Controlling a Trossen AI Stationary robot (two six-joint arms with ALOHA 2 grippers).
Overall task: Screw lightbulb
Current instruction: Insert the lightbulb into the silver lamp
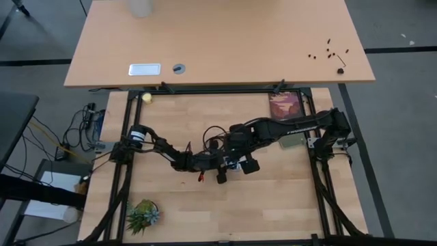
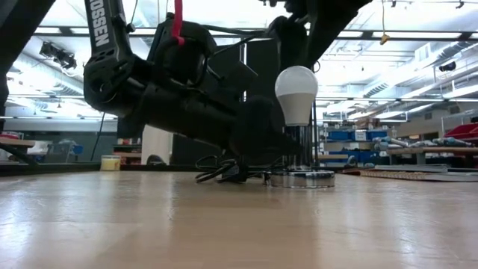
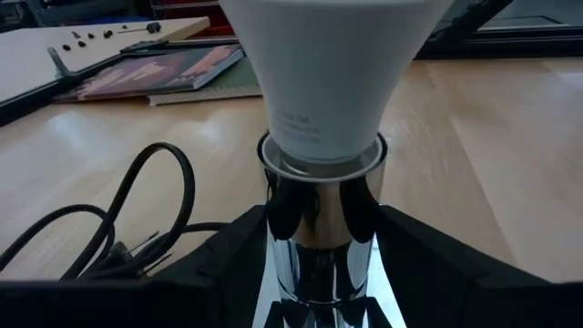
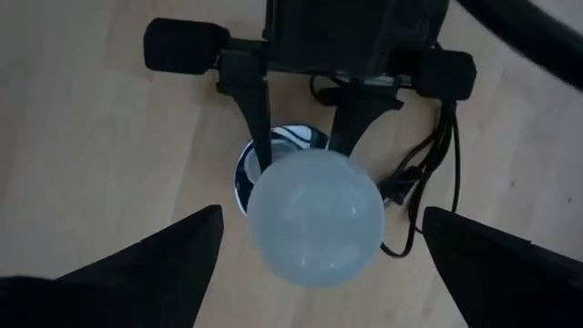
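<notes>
The white lightbulb [image 2: 296, 90] stands upright with its base in the chrome socket tube [image 3: 319, 228], which rises from a round silvery base disc [image 2: 302, 179] resting flat on the table. A black cord [image 3: 137, 210] lies beside it. My left gripper [image 3: 319, 264] is shut on the socket tube below the bulb. It also shows in the right wrist view [image 4: 305, 128]. My right gripper [image 4: 323, 211] hangs above the bulb [image 4: 314, 219], pointing down. It is open wide, with a finger on either side of the bulb and clear of it. My left gripper pinches the chrome socket tube [image 3: 282, 237] between its two fingers, just below the tube's rim, where the bulb's neck enters. The fingers come in level, low over the table, and lie across the upright tube. The socket's base disc stays on the table.
A magazine [image 1: 285, 106] lies at the back right of the work table. A small plant [image 1: 143, 215] stands at the front left and a yellow cylinder [image 1: 146, 97] at the back left. A black frame rail [image 1: 321, 178] bounds the table. A second table [image 1: 218, 41] stands behind.
</notes>
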